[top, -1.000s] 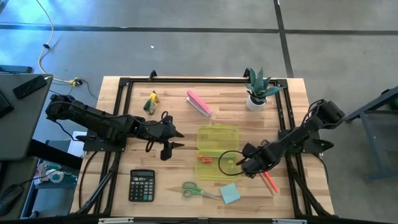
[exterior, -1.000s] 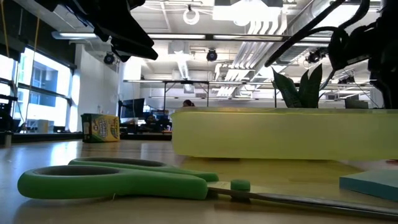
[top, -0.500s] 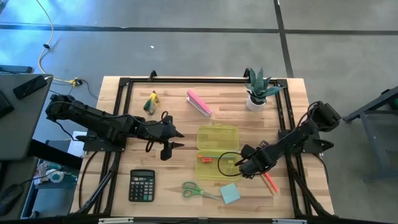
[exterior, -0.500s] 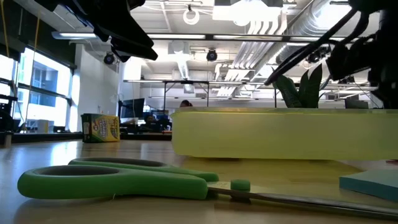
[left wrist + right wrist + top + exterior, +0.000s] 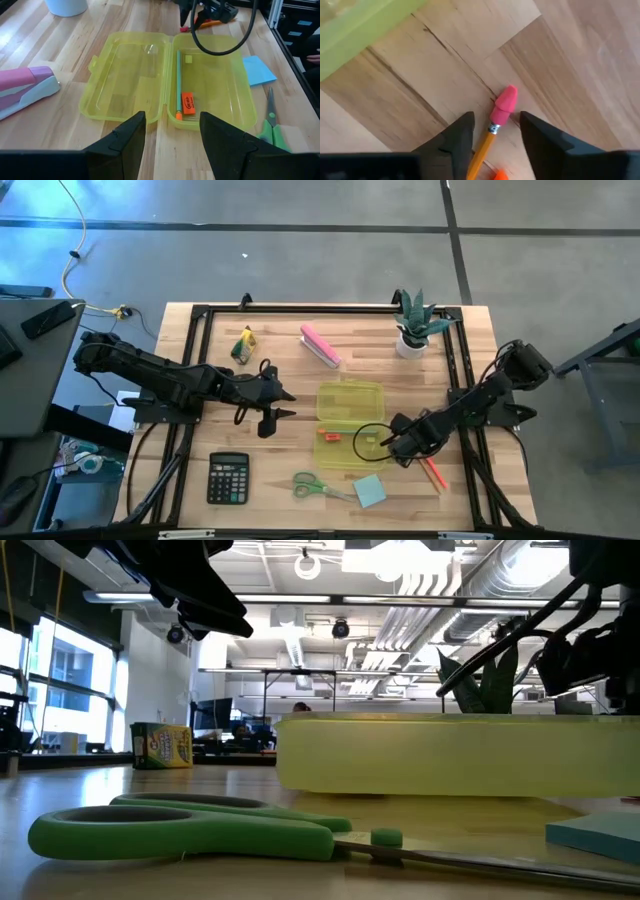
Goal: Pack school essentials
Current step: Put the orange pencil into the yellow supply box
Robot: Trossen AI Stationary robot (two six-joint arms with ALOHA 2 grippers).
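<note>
An open yellow-green pencil case lies mid-table; its tray holds a teal pencil, an orange piece and a small yellow-green item. My right gripper hangs open by the case's right edge. In the right wrist view its fingers stand on either side of a pink-erasered pencil lying on the wood, without touching it. An orange-red pen lies beside it. My left gripper waits open, left of the case. Green-handled scissors and a light blue note pad lie flat near the near edge.
A black calculator sits near the left front. A pink oblong block, a potted plant and a small crayon box stand along the far side. Black frame rails border the table.
My right gripper has sunk slightly toward the table beside the case's right edge. The left arm and all objects have kept still.
</note>
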